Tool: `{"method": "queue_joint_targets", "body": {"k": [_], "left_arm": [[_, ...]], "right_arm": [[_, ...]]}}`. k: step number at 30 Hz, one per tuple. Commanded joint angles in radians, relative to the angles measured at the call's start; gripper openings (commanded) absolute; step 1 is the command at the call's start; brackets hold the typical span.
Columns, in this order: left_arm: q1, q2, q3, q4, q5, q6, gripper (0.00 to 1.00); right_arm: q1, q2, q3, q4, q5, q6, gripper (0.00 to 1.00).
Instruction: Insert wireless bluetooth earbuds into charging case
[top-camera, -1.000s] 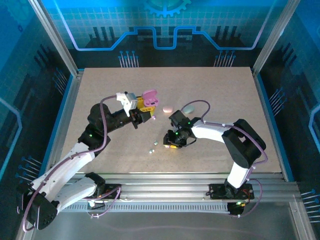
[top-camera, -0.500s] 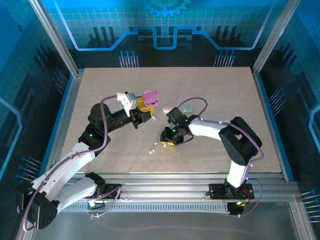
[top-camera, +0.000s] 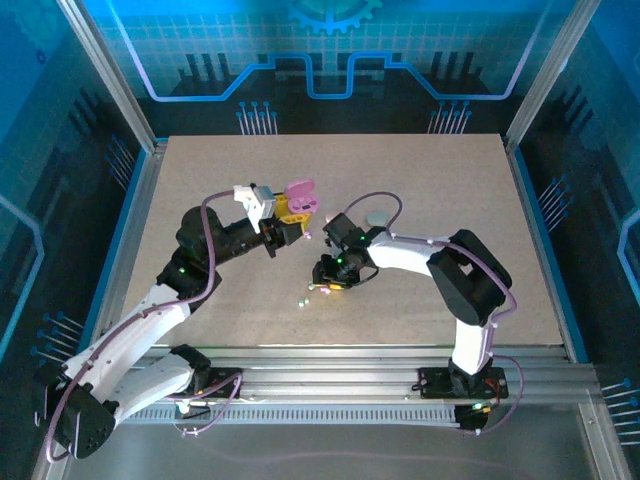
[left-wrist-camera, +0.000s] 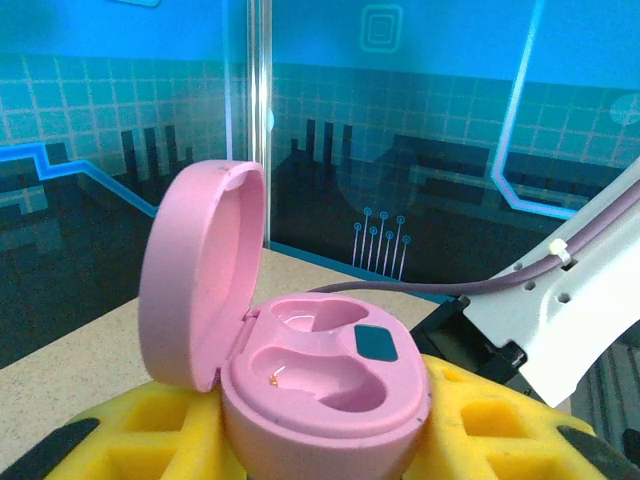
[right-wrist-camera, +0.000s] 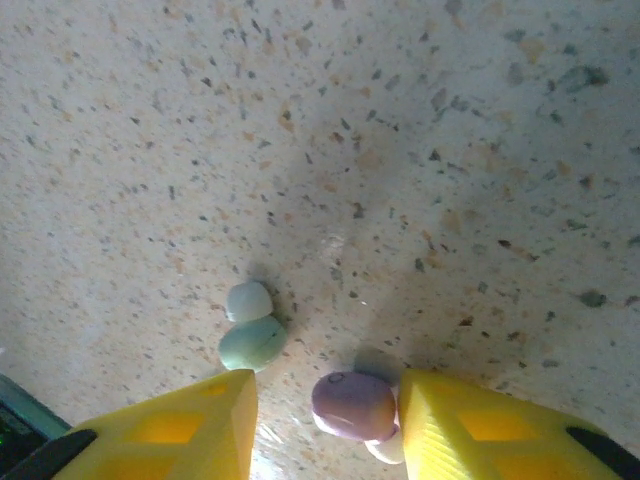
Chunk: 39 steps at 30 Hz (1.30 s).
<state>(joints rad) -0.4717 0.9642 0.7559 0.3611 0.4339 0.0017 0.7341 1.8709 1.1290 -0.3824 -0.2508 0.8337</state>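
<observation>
The purple earbud (right-wrist-camera: 352, 405) lies on the speckled counter (right-wrist-camera: 450, 150), between the two yellow fingers (right-wrist-camera: 180, 430) of the right hand (right-wrist-camera: 325, 425). It touches the finger on the one side, and on the other side there is a free gap. A small pale piece (right-wrist-camera: 385, 450) lies half hidden under it (I cannot say if it is a second earbud). Just beside them, outside the fingers, there is one mint earbud with a paler tip. During the last second the right hand has moved to the left over the counter toward these pieces, and its fingers have opened a little more. So they now stand apart around the purple earbud and are not clamped on it. I judge this as the approach for a pick, and the closing must be done carefully, because the pale piece can be taken or pushed away together with it. Farther left, the left hand (top-camera: 287, 210) has not moved. It stays closed on the pink charging case (left-wrist-camera: 320, 375), which is raised above the counter with its lid (left-wrist-camera: 200, 270) open. Both hollows look empty, so no earbud is in this case yet.
</observation>
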Motion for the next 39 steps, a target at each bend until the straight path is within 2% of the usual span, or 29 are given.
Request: {"method": "queue_joint_targets", "body": {"k": [1,11,27,31,39], "left_arm": [[0.006,0.002,0.001,0.012,0.012,0.011,0.35],[0.006,0.004,0.005,0.013,0.011,0.006,0.36],[0.006,-0.003,0.005,0.018,-0.003,0.013,0.35],[0.006,-0.002,0.007,0.016,-0.001,0.011,0.36],[0.006,-0.028,-0.002,0.019,-0.032,0.021,0.36]], "right_arm": [[0.021,0.04,0.053,-0.097,0.046,-0.107,0.44],[0.051,0.094,0.119,-0.18,-0.034,-0.25,0.39],[0.065,0.04,0.086,-0.119,-0.147,-0.254,0.36],[0.066,0.046,0.099,-0.114,-0.15,-0.248,0.37],[0.07,0.045,0.125,-0.159,-0.062,-0.234,0.38]]}}
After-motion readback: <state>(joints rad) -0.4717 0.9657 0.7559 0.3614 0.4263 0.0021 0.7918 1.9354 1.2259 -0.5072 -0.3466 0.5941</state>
